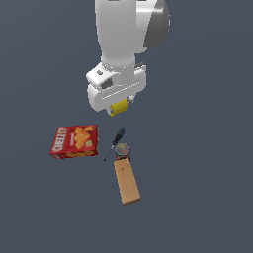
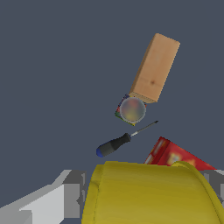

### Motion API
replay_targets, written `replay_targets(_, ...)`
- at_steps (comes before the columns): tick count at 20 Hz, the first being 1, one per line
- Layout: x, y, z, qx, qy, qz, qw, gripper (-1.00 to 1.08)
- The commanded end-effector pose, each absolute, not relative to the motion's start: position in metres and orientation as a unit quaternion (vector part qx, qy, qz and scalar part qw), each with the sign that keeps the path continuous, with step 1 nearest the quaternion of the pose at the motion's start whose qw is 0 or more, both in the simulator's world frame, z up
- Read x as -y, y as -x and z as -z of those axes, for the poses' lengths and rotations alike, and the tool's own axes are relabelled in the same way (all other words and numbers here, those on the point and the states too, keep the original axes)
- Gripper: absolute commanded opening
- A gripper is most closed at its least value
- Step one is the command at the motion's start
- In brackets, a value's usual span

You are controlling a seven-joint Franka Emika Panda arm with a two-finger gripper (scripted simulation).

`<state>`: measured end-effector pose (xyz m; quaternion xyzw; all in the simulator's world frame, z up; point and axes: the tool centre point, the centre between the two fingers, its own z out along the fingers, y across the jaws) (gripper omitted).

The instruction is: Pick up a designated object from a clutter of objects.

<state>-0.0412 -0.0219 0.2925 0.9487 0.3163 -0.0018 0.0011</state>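
glossy white rounded arm point(image 1: 126, 27) with grey joint, blocky white end effector point(image 1: 118, 106).

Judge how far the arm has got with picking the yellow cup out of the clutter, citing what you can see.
Done: the yellow cup sits between the fingers of the gripper, raised clear of the rest. In hand: the cup fills the wrist view's foreground, so the grasp looks firm. The red cracker box, screwdriver, can and wooden block remain below. Left: little, perhaps only holding it aloft.

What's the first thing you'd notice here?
The big white robot arm's tool holding a small bright yellow cup up in the air. Below lie a red cracker box toward the exterior view's left and a long tan wooden block, a small round metal can at its end.
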Motion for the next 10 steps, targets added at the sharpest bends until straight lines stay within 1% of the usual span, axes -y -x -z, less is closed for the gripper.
replay_targets(1,0.006,0.051,-0.310,-0.316,-0.949,0.001,0.001,-1.00)
replay_targets(10,-0.034,0.074,-0.357,-0.316,-0.949,0.001,0.000,-1.00)
